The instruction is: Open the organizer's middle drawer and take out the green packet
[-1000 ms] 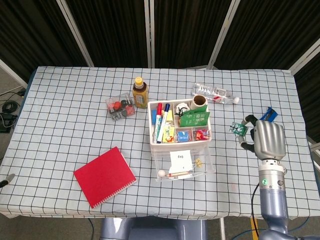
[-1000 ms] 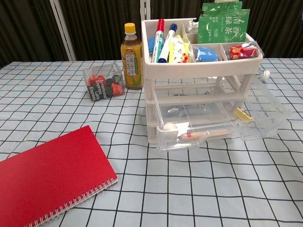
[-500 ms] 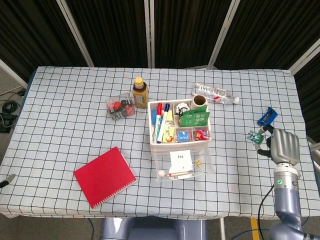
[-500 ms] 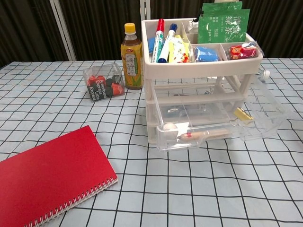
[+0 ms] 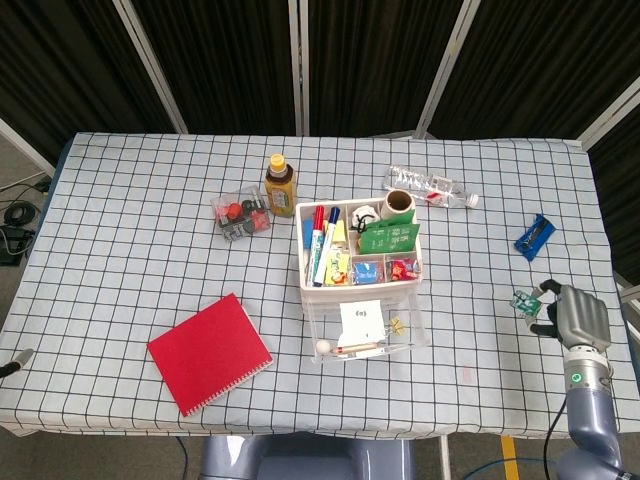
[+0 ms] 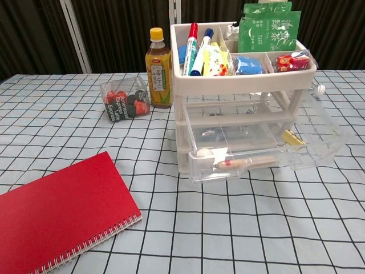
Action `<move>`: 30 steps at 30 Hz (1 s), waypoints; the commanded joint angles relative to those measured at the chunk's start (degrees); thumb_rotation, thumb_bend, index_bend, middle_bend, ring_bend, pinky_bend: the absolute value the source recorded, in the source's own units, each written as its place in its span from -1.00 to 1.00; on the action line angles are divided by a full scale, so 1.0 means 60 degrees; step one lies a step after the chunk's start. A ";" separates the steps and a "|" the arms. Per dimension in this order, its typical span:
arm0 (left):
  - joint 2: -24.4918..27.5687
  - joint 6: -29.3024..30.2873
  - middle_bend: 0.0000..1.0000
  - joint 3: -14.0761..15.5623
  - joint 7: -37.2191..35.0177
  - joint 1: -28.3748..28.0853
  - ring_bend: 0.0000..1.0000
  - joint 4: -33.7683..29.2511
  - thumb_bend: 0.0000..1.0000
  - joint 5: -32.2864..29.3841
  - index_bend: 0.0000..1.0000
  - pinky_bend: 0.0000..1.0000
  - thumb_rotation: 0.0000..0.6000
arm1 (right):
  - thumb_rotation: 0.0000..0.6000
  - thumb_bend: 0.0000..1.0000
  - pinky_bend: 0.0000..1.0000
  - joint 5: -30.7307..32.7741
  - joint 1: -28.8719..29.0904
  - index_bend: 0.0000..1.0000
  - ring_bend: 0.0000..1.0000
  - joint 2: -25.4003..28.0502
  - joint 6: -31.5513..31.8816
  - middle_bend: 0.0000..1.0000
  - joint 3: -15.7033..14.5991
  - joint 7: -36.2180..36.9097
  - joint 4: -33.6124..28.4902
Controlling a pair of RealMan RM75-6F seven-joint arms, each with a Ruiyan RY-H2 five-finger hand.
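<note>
Down at the right edge of the desk (image 5: pixel 130 200), the right hand (image 5: pixel 578 318) pinched a small green packet (image 5: pixel 522 301) at its fingertips, well apart from the white organizer (image 5: pixel 360 255) that stood near the middle of the checked cloth. The left hand just showed at the left edge of the head view. The organizer's middle drawer (image 6: pixel 268 142) stood pulled out toward the front, clear plastic, with a yellow clip (image 6: pixel 292 137) against its right part and a wooden-handled tool (image 6: pixel 245 163) lying along its front wall; in the head view a white card (image 5: pixel 360 318) lay in it too. The open top tray held a red marker (image 6: pixel 192 45) and a blue marker (image 6: pixel 201 50) standing side by side, a larger green tea packet (image 6: pixel 268 31) upright at the back right, and a red wrapped sweet (image 6: pixel 291 61) in the front right compartment. A bottle of tea with a yellow cap (image 6: pixel 158 68) stood just beside the organizer's left rear corner, and next to it a clear box of red and black pieces (image 6: pixel 124 99). A red spiral notebook (image 5: pixel 210 353) lay tilted near the front left. Behind the organizer a clear water bottle (image 5: pixel 430 186) lay on its side, and a small blue object (image 5: pixel 532 237) sat near the right edge, beyond the hand.
</note>
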 commanded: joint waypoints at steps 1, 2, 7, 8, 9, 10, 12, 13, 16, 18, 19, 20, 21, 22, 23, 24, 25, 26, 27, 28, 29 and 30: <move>0.0003 0.0007 -1.00 0.0001 -0.0009 0.0004 -1.00 0.0001 -0.87 0.0002 -1.00 -1.00 1.00 | 1.00 -0.25 0.55 -0.0122 -0.0110 0.16 1.00 -0.0239 -0.0179 1.00 -0.0122 0.0136 0.0285; 0.0003 0.0008 -1.00 0.0000 -0.0013 0.0004 -1.00 0.0002 -0.87 0.0001 -1.00 -1.00 1.00 | 1.00 -0.25 0.55 -0.0138 -0.0120 0.15 1.00 -0.0273 -0.0204 1.00 -0.0126 0.0156 0.0337; 0.0008 0.0000 -1.00 0.0001 -0.0038 0.0003 -1.00 0.0012 -0.87 -0.0002 -1.00 -1.00 1.00 | 1.00 -0.33 0.54 -0.0277 -0.0216 0.05 1.00 -0.0516 -0.0402 1.00 -0.0197 0.0276 0.0708; 0.0007 -0.0002 -1.00 0.0000 -0.0041 0.0001 -1.00 0.0012 -0.87 -0.0001 -1.00 -1.00 1.00 | 1.00 -0.35 0.54 -0.0311 -0.0234 0.03 1.00 -0.0552 -0.0417 1.00 -0.0201 0.0296 0.0754; 0.0008 -0.0003 -1.00 0.0001 -0.0041 0.0000 -1.00 0.0012 -0.87 0.0001 -1.00 -1.00 1.00 | 1.00 -0.36 0.54 -0.0341 -0.0253 0.02 1.00 -0.0587 -0.0428 1.00 -0.0202 0.0316 0.0795; 0.0006 -0.0006 -1.00 0.0002 -0.0039 -0.0002 -1.00 0.0013 -0.87 0.0004 -1.00 -1.00 1.00 | 1.00 -0.38 0.54 -0.0365 -0.0271 0.02 1.00 -0.0620 -0.0445 1.00 -0.0204 0.0336 0.0835; 0.0003 -0.0018 -1.00 0.0009 -0.0031 -0.0004 -1.00 0.0012 -0.87 0.0002 -1.00 -1.00 1.00 | 1.00 -0.40 0.54 -0.0381 -0.0308 0.02 1.00 -0.0717 -0.0531 1.00 -0.0227 0.0368 0.0974; 0.0001 -0.0018 -1.00 0.0008 -0.0031 -0.0005 -1.00 0.0012 -0.87 0.0001 -1.00 -1.00 1.00 | 1.00 -0.40 0.54 -0.0382 -0.0322 0.02 1.00 -0.0753 -0.0571 1.00 -0.0233 0.0382 0.1033; -0.0001 -0.0028 -1.00 0.0008 -0.0028 -0.0009 -1.00 0.0016 -0.87 -0.0004 -1.00 -1.00 1.00 | 1.00 -0.41 0.54 -0.0416 -0.0377 0.02 1.00 -0.0850 -0.0647 1.00 -0.0237 0.0434 0.1198; -0.0005 -0.0039 -1.00 0.0012 -0.0018 -0.0013 -1.00 0.0017 -0.87 -0.0005 -1.00 -1.00 1.00 | 1.00 -0.41 0.54 -0.0423 -0.0418 0.01 1.00 -0.0909 -0.0719 1.00 -0.0253 0.0480 0.1313; -0.0006 -0.0042 -1.00 0.0013 -0.0012 -0.0014 -1.00 0.0016 -0.87 -0.0005 -1.00 -1.00 1.00 | 1.00 -0.41 0.54 -0.0434 -0.0433 0.01 1.00 -0.0935 -0.0753 1.00 -0.0255 0.0504 0.1367; -0.0008 -0.0045 -1.00 0.0014 -0.0006 -0.0016 -1.00 0.0017 -0.87 -0.0005 -1.00 -1.00 1.00 | 1.00 -0.41 0.54 -0.0439 -0.0451 0.01 1.00 -0.0960 -0.0795 1.00 -0.0262 0.0530 0.1423; -0.0010 -0.0047 -1.00 0.0015 0.0000 -0.0017 -1.00 0.0018 -0.87 -0.0006 -1.00 -1.00 1.00 | 1.00 -0.41 0.54 -0.0440 -0.0462 0.01 1.00 -0.0977 -0.0825 1.00 -0.0264 0.0547 0.1461; -0.0013 -0.0051 -1.00 0.0013 0.0011 -0.0020 -1.00 0.0019 -0.87 -0.0009 -1.00 -1.00 1.00 | 1.00 -0.41 0.54 -0.0445 -0.0480 0.00 1.00 -0.1008 -0.0882 1.00 -0.0266 0.0578 0.1538; -0.0014 -0.0054 -1.00 0.0015 0.0017 -0.0021 -1.00 0.0018 -0.87 -0.0010 -1.00 -1.00 1.00 | 1.00 -0.42 0.54 -0.0452 -0.0493 -0.01 1.00 -0.1025 -0.0930 1.00 -0.0275 0.0595 0.1594; -0.0015 -0.0056 -1.00 0.0015 0.0022 -0.0021 -1.00 0.0016 -0.87 -0.0011 -1.00 -1.00 1.00 | 1.00 -0.42 0.53 -0.0461 -0.0505 -0.03 1.00 -0.1042 -0.1001 1.00 -0.0289 0.0607 0.1660; -0.0018 -0.0056 -1.00 0.0014 0.0024 -0.0021 -1.00 0.0017 -0.87 -0.0015 -1.00 -1.00 1.00 | 1.00 -0.44 0.53 -0.0469 -0.0512 -0.07 1.00 -0.1047 -0.1054 1.00 -0.0302 0.0606 0.1695; -0.0018 -0.0055 -1.00 0.0011 0.0023 -0.0022 -1.00 0.0017 -0.87 -0.0020 -1.00 -1.00 1.00 | 1.00 -0.46 0.53 -0.0480 -0.0517 -0.11 1.00 -0.1049 -0.1103 1.00 -0.0314 0.0599 0.1725; -0.0017 -0.0055 -1.00 0.0008 0.0022 -0.0021 -1.00 0.0017 -0.87 -0.0027 -1.00 -1.00 1.00 | 1.00 -0.49 0.52 -0.0485 -0.0523 -0.20 1.00 -0.1051 -0.1170 1.00 -0.0335 0.0582 0.1756; -0.0018 -0.0054 -1.00 0.0009 0.0022 -0.0020 -1.00 0.0018 -0.87 -0.0027 -1.00 -1.00 1.00 | 1.00 -0.52 0.51 -0.0484 -0.0529 -0.27 1.00 -0.1052 -0.1194 1.00 -0.0337 0.0570 0.1769; -0.0018 -0.0055 -1.00 0.0009 0.0021 -0.0020 -1.00 0.0021 -0.87 -0.0028 -1.00 -1.00 1.00 | 1.00 -0.54 0.50 -0.0499 -0.0538 -0.36 1.00 -0.1064 -0.1195 1.00 -0.0330 0.0569 0.1786; -0.0017 -0.0054 -1.00 0.0008 0.0019 -0.0020 -1.00 0.0020 -0.87 -0.0029 -1.00 -1.00 1.00 | 1.00 -0.55 0.50 -0.0529 -0.0552 -0.41 1.00 -0.1080 -0.1186 1.00 -0.0322 0.0585 0.1804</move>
